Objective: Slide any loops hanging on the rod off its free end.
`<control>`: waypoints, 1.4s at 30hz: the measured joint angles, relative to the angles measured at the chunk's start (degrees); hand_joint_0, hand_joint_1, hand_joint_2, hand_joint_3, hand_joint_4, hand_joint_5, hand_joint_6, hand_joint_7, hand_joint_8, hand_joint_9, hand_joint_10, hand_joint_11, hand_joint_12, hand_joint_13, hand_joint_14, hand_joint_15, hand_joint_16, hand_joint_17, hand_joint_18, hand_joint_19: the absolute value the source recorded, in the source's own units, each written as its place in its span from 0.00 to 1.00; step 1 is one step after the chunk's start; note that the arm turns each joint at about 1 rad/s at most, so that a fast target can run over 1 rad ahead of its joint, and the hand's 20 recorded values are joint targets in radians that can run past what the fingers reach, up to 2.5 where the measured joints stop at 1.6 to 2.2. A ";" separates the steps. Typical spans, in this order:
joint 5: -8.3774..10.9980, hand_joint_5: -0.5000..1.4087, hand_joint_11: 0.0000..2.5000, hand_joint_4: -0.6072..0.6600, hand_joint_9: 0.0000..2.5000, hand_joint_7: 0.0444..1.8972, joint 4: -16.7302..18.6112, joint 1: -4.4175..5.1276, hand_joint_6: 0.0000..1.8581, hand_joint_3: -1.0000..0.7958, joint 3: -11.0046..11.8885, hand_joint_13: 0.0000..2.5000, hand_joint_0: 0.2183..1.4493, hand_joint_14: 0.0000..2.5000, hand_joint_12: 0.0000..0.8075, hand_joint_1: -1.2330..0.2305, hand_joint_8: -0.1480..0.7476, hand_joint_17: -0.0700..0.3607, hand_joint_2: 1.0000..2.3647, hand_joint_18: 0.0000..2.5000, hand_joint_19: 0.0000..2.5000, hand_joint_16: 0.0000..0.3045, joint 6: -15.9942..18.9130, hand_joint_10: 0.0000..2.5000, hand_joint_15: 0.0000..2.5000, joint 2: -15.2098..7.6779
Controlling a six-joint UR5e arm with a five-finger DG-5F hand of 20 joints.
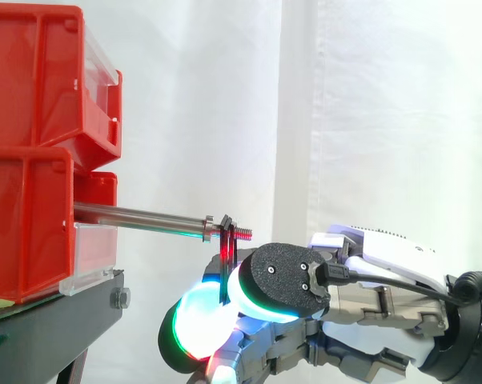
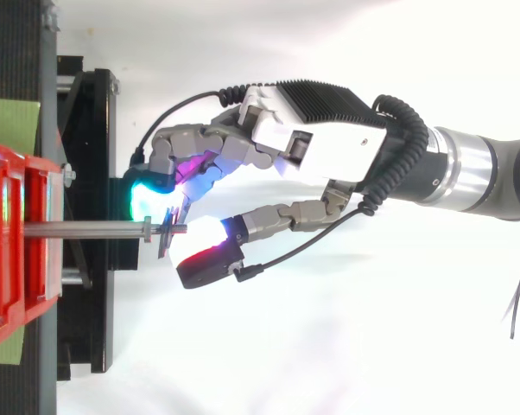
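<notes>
My hand [image 2: 322, 143] pinched the thin dark loop [image 1: 229, 254] between its pads; loop hung at threaded free end of the steel rod [image 1: 137, 214].

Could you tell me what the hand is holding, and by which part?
The hand pinches the dark loop by its lower part, below the free end of the rod.

Smooth metal rod [image 1: 137, 216]; glossy plastic bins [image 1: 33, 80]; cloth curtain [image 1: 385, 120]
</notes>
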 measured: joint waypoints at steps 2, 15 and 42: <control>0.00 0.21 0.22 0.66 0.42 0.69 0.06 0.01 0.29 0.42 0.01 0.36 0.33 0.01 0.43 0.41 0.53 0.45 0.01 0.34 0.19 0.18 -0.06 0.00 0.14 0.00; 0.00 0.16 0.28 0.66 0.40 0.44 -0.09 0.17 0.46 0.51 0.98 0.36 0.32 0.00 0.47 0.38 0.55 0.47 0.01 0.35 0.18 0.19 -0.35 0.00 0.14 0.00; -2.94 0.18 0.29 0.68 0.41 0.49 -0.09 -0.25 0.40 0.34 1.10 0.35 0.26 0.01 0.46 0.42 0.54 0.45 0.01 0.33 0.20 0.18 -0.31 0.01 0.15 0.10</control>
